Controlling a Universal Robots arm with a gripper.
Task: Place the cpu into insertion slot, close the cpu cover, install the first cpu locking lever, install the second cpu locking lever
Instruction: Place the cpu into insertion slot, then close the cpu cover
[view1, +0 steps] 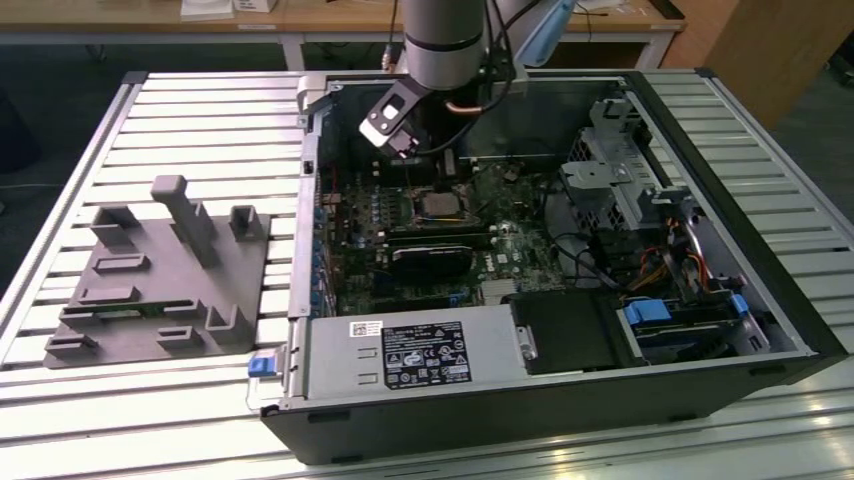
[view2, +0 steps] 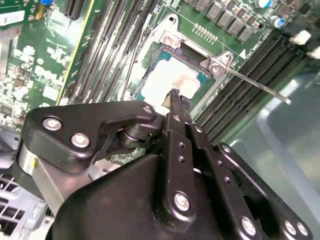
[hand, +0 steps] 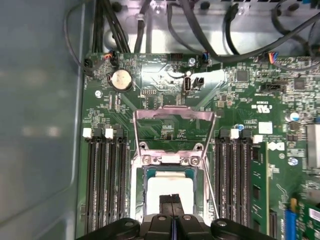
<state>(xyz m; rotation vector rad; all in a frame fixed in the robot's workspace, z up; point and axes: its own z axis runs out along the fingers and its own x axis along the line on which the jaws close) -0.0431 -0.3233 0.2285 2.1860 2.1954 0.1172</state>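
The cpu (hand: 169, 186) lies flat in the insertion slot (hand: 142, 172), its pale face up, in both wrist views (view2: 167, 79). The cpu cover (hand: 173, 113), a silvery frame, stands swung open on its hinge beyond the slot. My gripper (hand: 171, 201) hangs just over the cpu's face with its black fingers shut together and nothing between them; whether the tips touch the chip I cannot tell. A thin locking lever (view2: 260, 88) sticks out unlatched from one slot corner. In the exterior view my gripper (view1: 434, 178) reaches down into the open computer case above the slot (view1: 439, 205).
Long black memory slots (hand: 105, 185) flank the socket on both sides. A black graphics card (view1: 434, 255), a power supply (view1: 414, 350) and a drive cage (view1: 614, 170) crowd the case. A grey fixture block (view1: 160, 270) sits on the slatted table at the exterior view's left.
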